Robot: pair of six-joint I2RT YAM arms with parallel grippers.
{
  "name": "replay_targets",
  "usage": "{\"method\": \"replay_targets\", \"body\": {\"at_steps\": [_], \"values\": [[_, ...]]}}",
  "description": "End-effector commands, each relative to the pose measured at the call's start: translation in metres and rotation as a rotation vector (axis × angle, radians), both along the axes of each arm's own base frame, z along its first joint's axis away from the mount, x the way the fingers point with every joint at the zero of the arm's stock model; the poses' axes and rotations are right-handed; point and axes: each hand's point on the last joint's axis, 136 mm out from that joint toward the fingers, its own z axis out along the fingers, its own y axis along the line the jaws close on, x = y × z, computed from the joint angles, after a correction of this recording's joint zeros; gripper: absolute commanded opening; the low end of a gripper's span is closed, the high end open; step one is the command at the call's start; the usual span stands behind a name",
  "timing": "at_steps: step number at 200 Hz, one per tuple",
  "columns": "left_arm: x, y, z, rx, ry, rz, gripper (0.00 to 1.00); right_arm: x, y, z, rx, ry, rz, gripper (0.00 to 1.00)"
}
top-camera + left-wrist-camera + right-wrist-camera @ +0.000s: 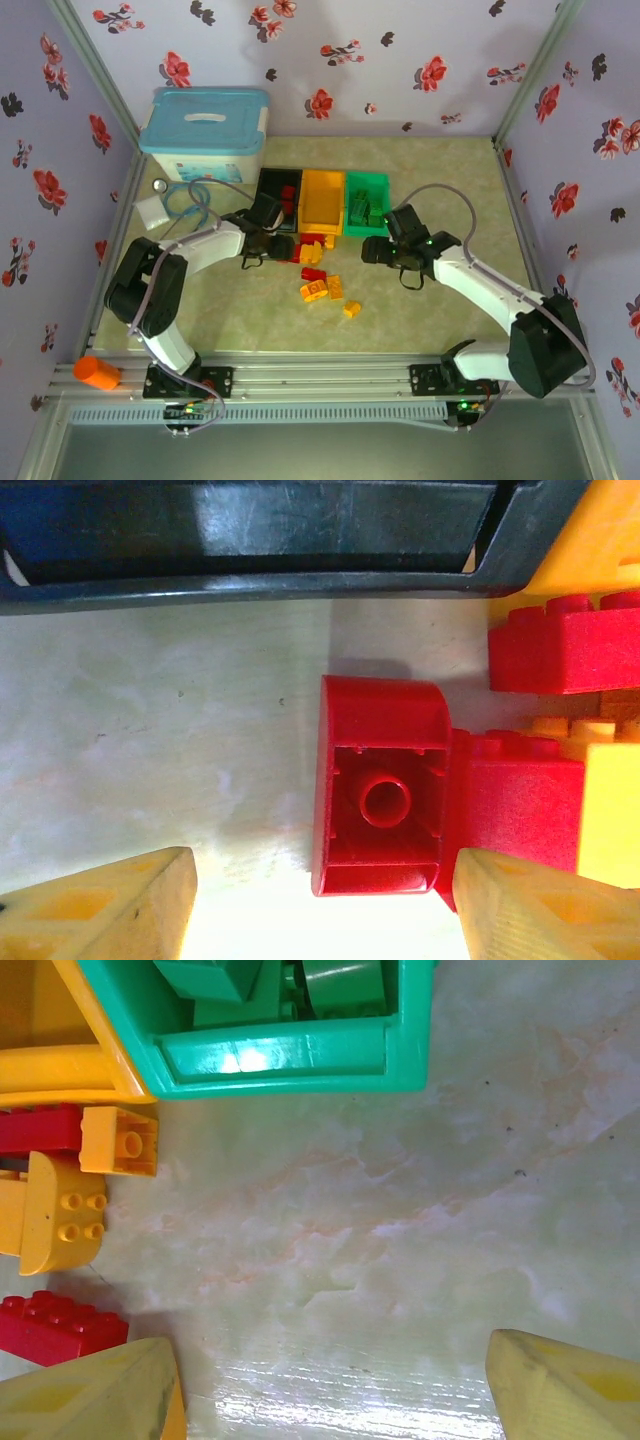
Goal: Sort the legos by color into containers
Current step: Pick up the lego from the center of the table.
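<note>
Red and yellow is what's left, far as I can tell. The loose legos [320, 268] sit in a small heap in the middle of the top view, just below the three bins, and I don't spot a green one among them. The green bin [366, 205] already has green pieces [240, 980] in it. The black bin [272, 183] has a couple of reds at its right end. The orange-yellow bin [322, 195] I can't read, since anything inside would be the same colour. I'd call it roughly halfway: greens done, reds started, yellows mostly waiting.

Next up looks like the red brick [380, 795] at the centre of the left wrist view. It's flipped studs-down, so I'm looking at the hollow underside with its round tube, and one corner is rounded. It touches a second red brick [515, 800] on its right.

My left gripper [325, 910] is spread wide either side of it, not gripping yet. My right gripper [330, 1390] is wide too, with just bare table [400, 1210] between the fingers.
</note>
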Motion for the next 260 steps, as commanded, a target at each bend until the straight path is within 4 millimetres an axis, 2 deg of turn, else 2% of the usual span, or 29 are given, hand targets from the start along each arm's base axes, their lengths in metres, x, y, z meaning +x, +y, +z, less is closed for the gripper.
{"method": "replay_targets", "body": {"at_steps": [1, 84, 142, 183, 260], "values": [[0.005, -0.003, 0.0, 0.004, 0.006, -0.021, 0.69, -0.003, -0.003, 0.001, 0.001, -0.007, -0.024, 0.81], [-0.004, -0.015, -0.012, 0.017, 0.048, -0.071, 0.7, -0.004, -0.002, -0.003, 0.008, -0.001, -0.027, 0.81], [-0.003, -0.002, -0.027, 0.05, 0.079, -0.031, 0.69, -0.006, -0.005, -0.004, 0.002, -0.001, -0.03, 0.81], [-0.001, 0.0, -0.034, 0.061, 0.097, -0.03, 0.67, -0.006, -0.005, -0.005, 0.004, 0.0, -0.034, 0.81], [-0.007, 0.014, -0.035, 0.047, 0.105, 0.003, 0.63, -0.005, -0.004, -0.004, 0.005, -0.002, -0.034, 0.81]]}}
